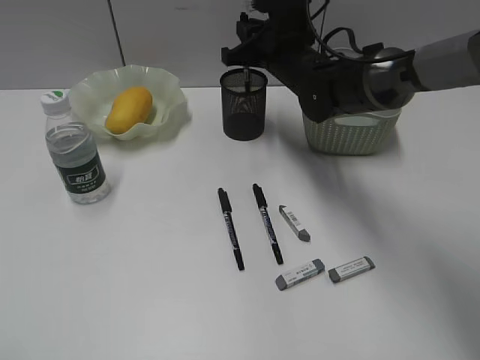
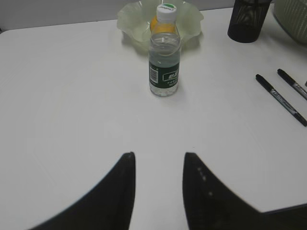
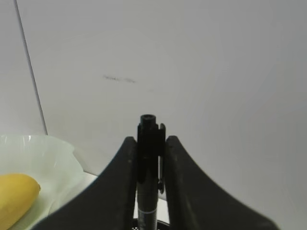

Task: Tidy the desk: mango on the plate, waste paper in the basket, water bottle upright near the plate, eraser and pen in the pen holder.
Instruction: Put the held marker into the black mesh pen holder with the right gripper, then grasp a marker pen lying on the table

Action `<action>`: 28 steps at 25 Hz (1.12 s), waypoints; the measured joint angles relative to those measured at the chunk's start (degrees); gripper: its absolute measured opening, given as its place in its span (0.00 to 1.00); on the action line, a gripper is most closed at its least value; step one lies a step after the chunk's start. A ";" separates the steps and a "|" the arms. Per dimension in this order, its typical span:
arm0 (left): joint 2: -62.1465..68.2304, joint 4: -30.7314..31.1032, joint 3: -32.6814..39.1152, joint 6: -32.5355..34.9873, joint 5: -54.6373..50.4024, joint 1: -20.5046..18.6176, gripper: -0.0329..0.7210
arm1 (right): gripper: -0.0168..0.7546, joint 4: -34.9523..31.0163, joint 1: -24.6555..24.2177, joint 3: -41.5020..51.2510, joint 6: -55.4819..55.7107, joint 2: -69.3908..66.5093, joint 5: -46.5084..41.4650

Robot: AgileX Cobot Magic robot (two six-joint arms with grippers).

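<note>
- Right gripper (image 3: 149, 143) clamped on a black pen (image 3: 148, 163); pen upright between the fingers (image 3: 120, 182), its lower end cut off at the bottom edge of the wrist view.
- Exterior view: that pen (image 1: 246, 81) hangs over the mouth of the pen holder (image 1: 244, 105), tip at or just inside the rim; can't tell how deep through the mesh.
- Left gripper (image 2: 158, 165) fingers apart, nothing between them, over bare desk (image 2: 72, 96); not seen in the exterior view.
- Water bottle (image 1: 73, 150) upright, near the plate (image 1: 161, 101).
- Mango (image 1: 128, 109) lying in the plate.
- Basket (image 1: 349, 131) mostly hidden behind the right arm; contents not visible, waste paper not made out.
- Two pens (image 1: 231, 228) (image 1: 267, 223) lying on the desk, side by side.
- Three erasers (image 1: 295, 223) (image 1: 299, 274) (image 1: 351, 268) just right of them.
</note>
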State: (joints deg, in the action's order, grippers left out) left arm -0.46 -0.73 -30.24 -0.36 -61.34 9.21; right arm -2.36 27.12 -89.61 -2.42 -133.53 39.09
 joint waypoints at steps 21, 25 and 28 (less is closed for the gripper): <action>0.00 0.00 0.00 0.00 0.00 0.00 0.37 | 0.66 1.58 0.00 0.00 1.42 -0.06 17.94; 0.00 0.00 0.00 0.00 0.00 0.00 0.37 | 0.66 1.72 0.04 0.00 4.42 1.24 17.47; 0.00 0.00 0.00 0.00 0.00 0.00 0.37 | 0.66 3.19 0.04 0.00 4.88 4.46 10.42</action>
State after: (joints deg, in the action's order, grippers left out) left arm -0.46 -0.73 -30.24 -0.36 -61.34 9.21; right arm 0.83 27.16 -89.61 2.46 -129.08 49.52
